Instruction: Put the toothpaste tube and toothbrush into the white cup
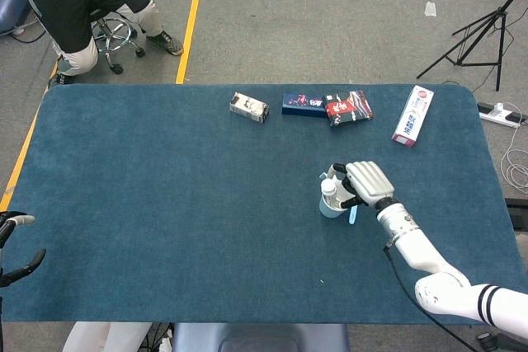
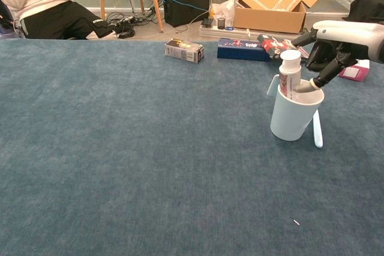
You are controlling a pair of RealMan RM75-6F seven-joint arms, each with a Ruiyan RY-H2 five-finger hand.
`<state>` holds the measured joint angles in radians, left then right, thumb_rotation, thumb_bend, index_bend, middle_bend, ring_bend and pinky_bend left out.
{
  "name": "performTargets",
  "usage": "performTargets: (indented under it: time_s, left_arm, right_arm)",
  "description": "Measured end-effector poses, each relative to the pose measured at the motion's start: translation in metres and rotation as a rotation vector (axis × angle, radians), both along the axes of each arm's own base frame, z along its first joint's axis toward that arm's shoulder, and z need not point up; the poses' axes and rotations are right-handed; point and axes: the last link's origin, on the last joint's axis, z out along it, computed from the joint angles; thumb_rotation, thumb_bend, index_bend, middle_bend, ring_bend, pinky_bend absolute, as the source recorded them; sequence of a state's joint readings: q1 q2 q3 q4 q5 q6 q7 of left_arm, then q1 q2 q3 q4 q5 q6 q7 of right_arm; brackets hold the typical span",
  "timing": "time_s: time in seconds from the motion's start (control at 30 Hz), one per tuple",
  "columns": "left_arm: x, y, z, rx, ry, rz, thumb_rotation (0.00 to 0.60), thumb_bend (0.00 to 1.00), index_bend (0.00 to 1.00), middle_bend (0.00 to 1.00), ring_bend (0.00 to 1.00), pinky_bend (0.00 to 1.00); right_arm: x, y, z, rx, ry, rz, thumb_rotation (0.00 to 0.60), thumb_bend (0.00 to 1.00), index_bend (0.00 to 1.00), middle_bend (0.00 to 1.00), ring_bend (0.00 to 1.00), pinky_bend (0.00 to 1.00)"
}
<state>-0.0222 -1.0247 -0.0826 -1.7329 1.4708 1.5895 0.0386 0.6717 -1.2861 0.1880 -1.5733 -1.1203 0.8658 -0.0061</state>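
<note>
The white cup stands on the blue table right of centre. The toothpaste tube stands in it, cap up, leaning slightly. My right hand hovers just right of the cup with its fingers spread; one fingertip still touches the tube at the rim. The light-blue toothbrush lies flat on the table against the cup's right side. My left hand shows only at the table's near left edge, fingers apart and holding nothing.
Along the far edge lie a small white carton, a dark blue box, a red-and-black box and a white toothpaste box. A person sits on a stool beyond the far left corner.
</note>
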Motion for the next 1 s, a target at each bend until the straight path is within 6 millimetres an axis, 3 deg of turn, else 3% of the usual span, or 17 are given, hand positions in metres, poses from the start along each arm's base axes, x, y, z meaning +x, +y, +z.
performTargets:
  time_s: [0.3, 0.7, 0.8, 1.0]
  left_arm:
    - [0.000, 0.000, 0.000, 0.001, 0.004, 0.001, 0.600, 0.22, 0.33, 0.30, 0.21, 0.27]
    - [0.000, 0.001, -0.003, -0.004, 0.016, 0.005, 0.600, 0.22, 0.33, 0.30, 0.21, 0.27]
    - [-0.001, 0.001, -0.003, -0.006, 0.018, 0.008, 0.600, 0.22, 0.33, 0.30, 0.21, 0.27]
    - [-0.002, 0.001, -0.005, -0.012, 0.021, 0.013, 0.600, 0.22, 0.33, 0.30, 0.21, 0.27]
  right_arm:
    - [0.002, 0.007, 0.024, -0.046, -0.028, 0.022, 0.600, 0.08, 0.37, 1.00, 0.98, 1.00]
    - [-0.006, 0.026, 0.086, -0.177, 0.077, 0.089, 0.600, 0.10, 0.37, 1.00, 0.98, 1.00]
    - [-0.014, 0.029, 0.096, -0.184, 0.157, 0.085, 0.600, 0.22, 0.37, 1.00, 0.98, 1.00]
    - [-0.037, 0.027, 0.104, -0.154, 0.295, 0.029, 0.600, 0.58, 0.37, 1.00, 0.98, 1.00]
